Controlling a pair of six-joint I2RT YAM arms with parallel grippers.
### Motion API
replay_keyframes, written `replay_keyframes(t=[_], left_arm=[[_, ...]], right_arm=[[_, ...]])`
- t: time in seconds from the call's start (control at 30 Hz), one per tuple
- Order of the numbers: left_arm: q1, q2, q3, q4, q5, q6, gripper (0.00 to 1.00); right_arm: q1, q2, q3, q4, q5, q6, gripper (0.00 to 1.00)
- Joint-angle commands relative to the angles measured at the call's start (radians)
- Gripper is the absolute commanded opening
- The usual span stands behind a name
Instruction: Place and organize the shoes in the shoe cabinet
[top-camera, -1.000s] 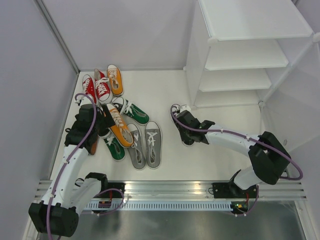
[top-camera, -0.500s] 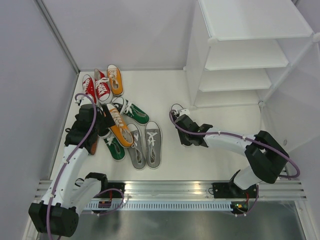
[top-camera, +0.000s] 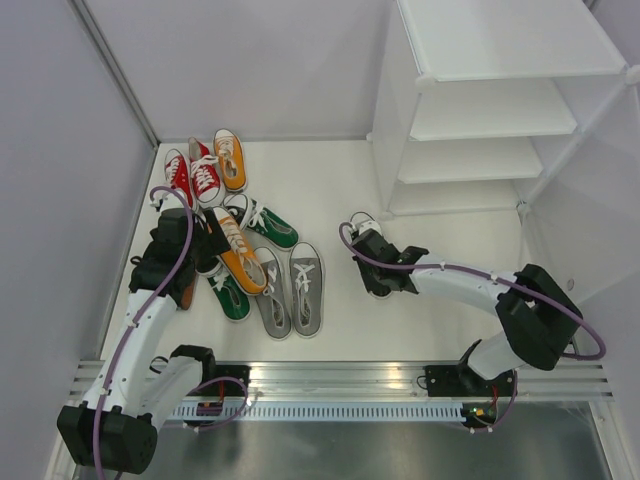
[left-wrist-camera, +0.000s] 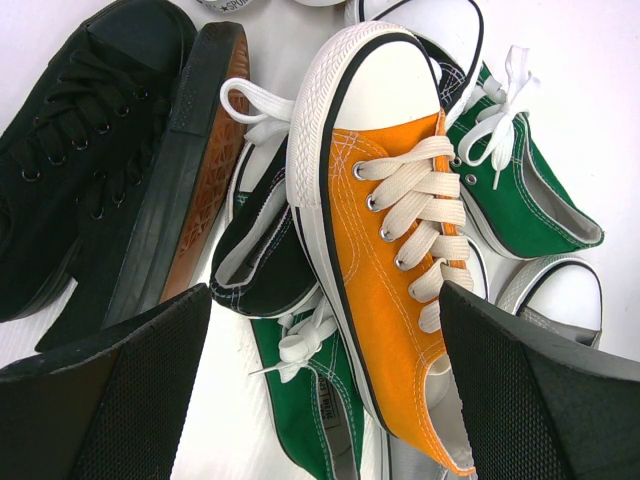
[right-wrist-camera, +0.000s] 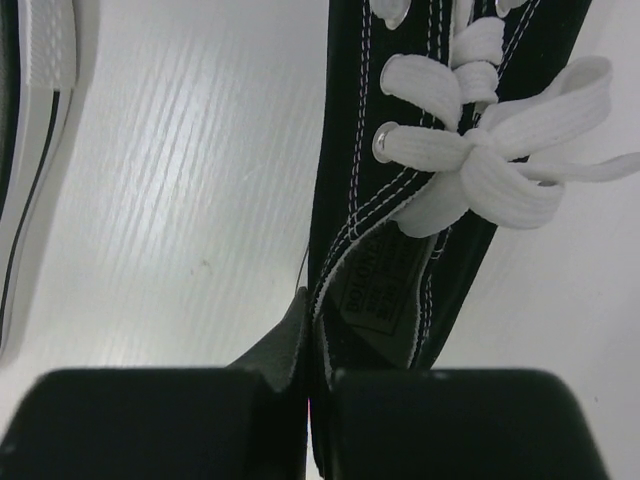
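A heap of shoes lies at the left: a red pair (top-camera: 190, 178), an orange shoe (top-camera: 230, 158), a second orange shoe (top-camera: 238, 250), green ones (top-camera: 265, 225) and a grey pair (top-camera: 290, 290). My left gripper (top-camera: 203, 243) hovers open over this heap. In the left wrist view its fingers (left-wrist-camera: 110, 400) straddle the orange shoe (left-wrist-camera: 390, 250) and a green shoe (left-wrist-camera: 310, 400). A black shoe (top-camera: 362, 235) lies alone mid-floor. My right gripper (right-wrist-camera: 310, 400) is shut on the side wall of that black shoe (right-wrist-camera: 430, 200), near its heel. The shoe cabinet (top-camera: 480, 110) stands at the back right.
An all-black shoe (left-wrist-camera: 90, 180) lies on its side, brown sole showing, left of the orange one. Another shoe's white sole edge (right-wrist-camera: 40, 100) shows left of my right gripper. Grey walls close the floor at left and back. A metal rail (top-camera: 340, 385) runs along the near edge.
My right gripper has closed on the black shoe's side wall, and the shoe has shifted slightly on the floor. The left arm has not moved.
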Motion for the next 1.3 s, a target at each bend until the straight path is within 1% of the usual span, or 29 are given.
replay_keyframes(t=[0.0,0.1,0.17,0.2,0.3,0.33,0.43,0.57,0.73,0.83,1.0,1.13,1.17,1.23,1.27], left_arm=[[0.006,-0.014,-0.002,0.028,-0.012,0.035,0.97],[0.006,-0.017,-0.002,0.028,-0.014,0.038,0.98],[0.006,-0.019,-0.002,0.027,-0.014,0.038,0.98],[0.006,-0.019,-0.002,0.028,-0.017,0.037,0.98],[0.006,-0.017,0.0,0.028,-0.018,0.037,0.98],[0.006,-0.019,0.0,0.028,-0.018,0.038,0.98],[0.006,-0.019,-0.002,0.028,-0.018,0.04,0.98],[0.006,-0.02,-0.002,0.028,-0.018,0.038,0.98],[0.006,-0.017,-0.002,0.028,-0.017,0.038,0.98],[0.006,-0.017,-0.002,0.028,-0.017,0.038,0.98],[0.006,-0.017,-0.004,0.028,-0.02,0.038,0.98],[0.006,-0.022,-0.004,0.027,-0.021,0.04,0.98],[0.006,-0.02,-0.004,0.027,-0.021,0.04,0.98],[0.006,-0.02,-0.004,0.027,-0.021,0.04,0.98],[0.006,-0.017,-0.002,0.028,-0.02,0.04,0.98]], right_arm=[[0.005,-0.12,0.044,-0.16,-0.014,-0.022,0.01],[0.005,-0.2,0.078,-0.239,0.004,-0.019,0.01],[0.006,-0.243,0.115,-0.308,0.049,-0.014,0.01],[0.006,-0.287,0.142,-0.331,0.064,-0.01,0.01],[0.006,-0.352,0.217,-0.437,0.111,0.001,0.01],[0.005,-0.363,0.239,-0.497,0.136,0.007,0.01],[0.005,-0.392,0.333,-0.586,0.182,0.018,0.01],[0.003,-0.411,0.457,-0.736,0.312,0.041,0.01],[-0.001,-0.389,0.635,-0.807,0.394,0.009,0.0],[-0.016,-0.366,0.733,-0.8,0.417,-0.052,0.01],[-0.072,-0.308,0.879,-0.729,0.418,-0.181,0.01],[-0.206,-0.268,0.922,-0.608,0.328,-0.353,0.01],[-0.227,-0.259,0.928,-0.588,0.293,-0.378,0.01],[-0.269,-0.23,0.946,-0.524,0.279,-0.447,0.01],[-0.282,-0.207,0.956,-0.505,0.245,-0.508,0.01]])
